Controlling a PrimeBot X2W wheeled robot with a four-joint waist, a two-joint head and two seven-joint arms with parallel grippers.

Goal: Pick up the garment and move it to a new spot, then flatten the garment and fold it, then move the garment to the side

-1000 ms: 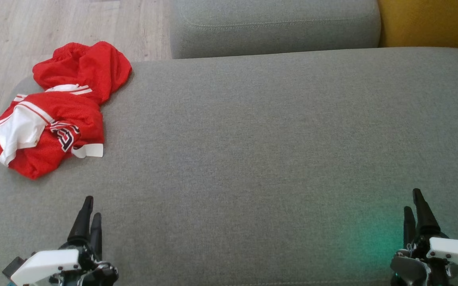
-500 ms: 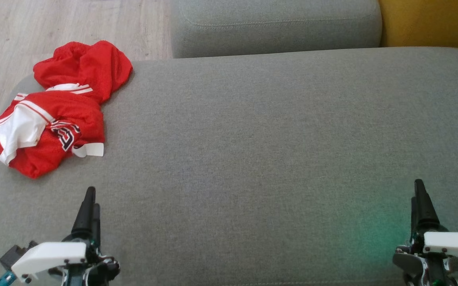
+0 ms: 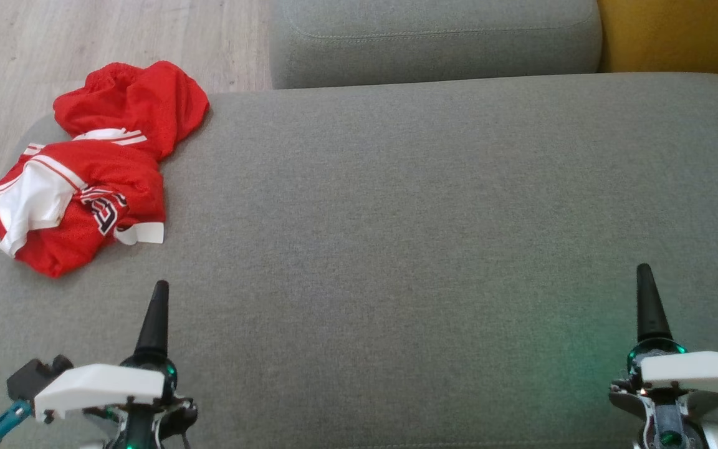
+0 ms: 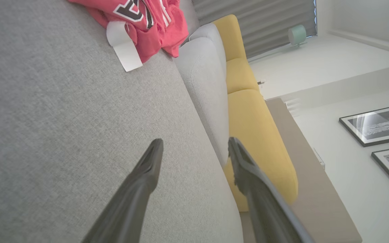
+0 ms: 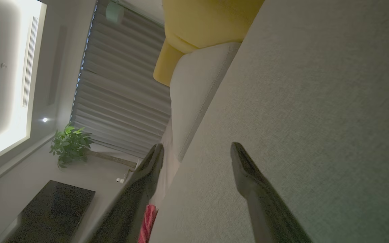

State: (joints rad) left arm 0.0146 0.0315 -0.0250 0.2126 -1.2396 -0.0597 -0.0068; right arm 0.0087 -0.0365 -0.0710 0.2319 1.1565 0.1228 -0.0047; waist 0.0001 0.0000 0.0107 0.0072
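Head looks down; wrists skim low; share cushion (image 3: 396,218), garment (image 3: 123,112).

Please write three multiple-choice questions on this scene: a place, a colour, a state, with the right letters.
1. Where does the crumpled red-and-white mesh garment lie?
A. At the far left corner of the grey fabric sofa seat
B. In the middle of that seat
C. On the floor

2. What colour is the fabric cushion behind the seat's far right corner?
A. Blue
B. Black
C. Yellow

3. How are the left claw and the right claw?
A. Both shut
B. Both open, empty
C. Left open, right shut

1 A: seen in the head view.
2 C: it is plainly yellow.
3 B: each wrist view shows a wide, empty gap.
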